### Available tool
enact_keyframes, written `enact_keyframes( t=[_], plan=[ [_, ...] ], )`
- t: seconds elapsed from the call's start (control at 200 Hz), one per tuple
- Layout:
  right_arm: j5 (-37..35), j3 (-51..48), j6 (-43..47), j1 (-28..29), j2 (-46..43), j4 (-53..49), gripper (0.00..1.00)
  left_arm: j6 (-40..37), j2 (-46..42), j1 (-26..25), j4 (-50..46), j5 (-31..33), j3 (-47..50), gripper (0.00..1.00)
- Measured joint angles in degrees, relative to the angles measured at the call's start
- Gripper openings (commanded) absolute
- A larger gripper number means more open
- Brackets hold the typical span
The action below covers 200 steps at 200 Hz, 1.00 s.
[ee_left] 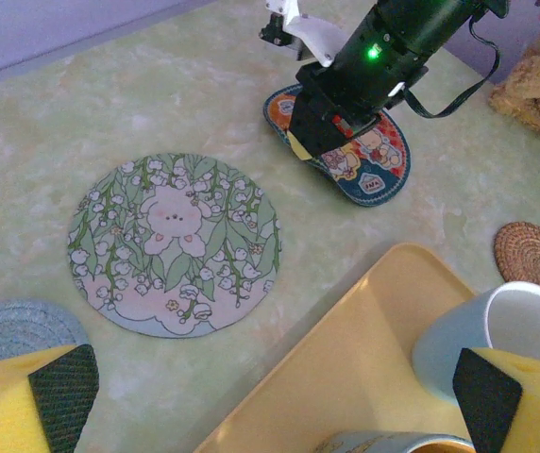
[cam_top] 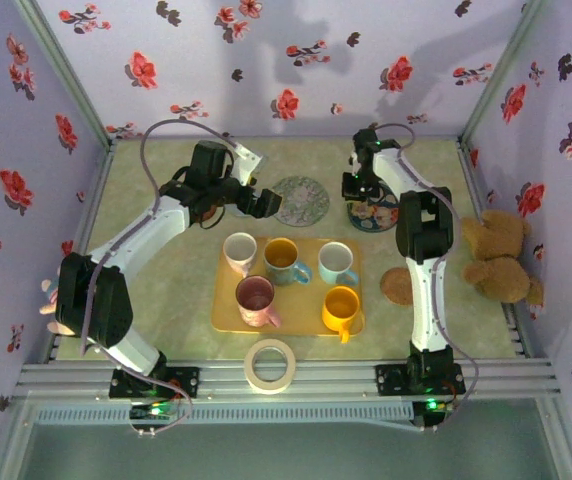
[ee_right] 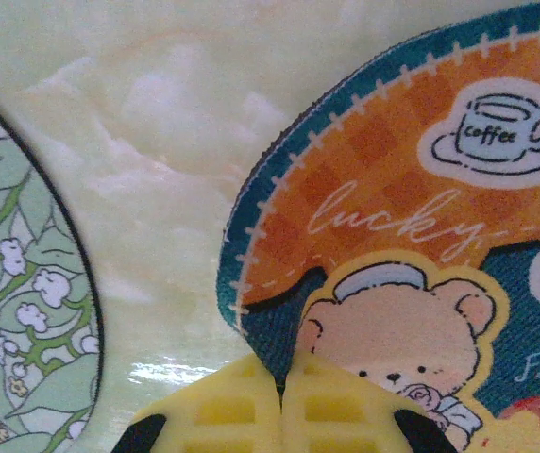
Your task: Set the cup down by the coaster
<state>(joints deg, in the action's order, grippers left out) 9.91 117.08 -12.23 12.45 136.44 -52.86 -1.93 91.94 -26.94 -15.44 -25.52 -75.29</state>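
Several cups stand on a yellow tray (cam_top: 224, 318), among them a white one (cam_top: 239, 250), a light blue one (cam_top: 336, 262) and an orange one (cam_top: 341, 306). A round floral coaster (cam_top: 300, 200) lies just behind the tray. My left gripper (cam_top: 261, 203) hovers open over the left edge of that floral coaster (ee_left: 174, 243), holding nothing. To the right lies a teal and orange bear coaster (cam_top: 376, 214). My right gripper (ee_right: 281, 396) is shut, its pads pinching the left edge of the bear coaster (ee_right: 393, 236).
A brown woven coaster (cam_top: 397, 286) sits right of the tray, with a teddy bear (cam_top: 496, 255) against the right wall. A tape roll (cam_top: 270, 364) lies at the near edge. A blue woven coaster (ee_left: 15, 330) lies by my left finger. Flowered walls enclose the table.
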Motion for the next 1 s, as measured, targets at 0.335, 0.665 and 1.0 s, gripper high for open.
enact_keyframes(
  t=[0.335,0.665,1.0],
  plan=[
    [0.92,1.6,-0.31,0.31,2.05,-0.24,0.22,0.0,0.0,0.0,0.0,0.0,0.0,1.0],
    [1.75,2.01,-0.87,0.76,2.08,-0.17,0.48,0.0,0.04,0.11,0.0,0.0,0.0,1.0],
    [2.16,1.9,-1.31,1.01,1.44,0.24,0.71,0.0,0.39,0.2,-0.02,0.02,-0.11,1.0]
  ],
)
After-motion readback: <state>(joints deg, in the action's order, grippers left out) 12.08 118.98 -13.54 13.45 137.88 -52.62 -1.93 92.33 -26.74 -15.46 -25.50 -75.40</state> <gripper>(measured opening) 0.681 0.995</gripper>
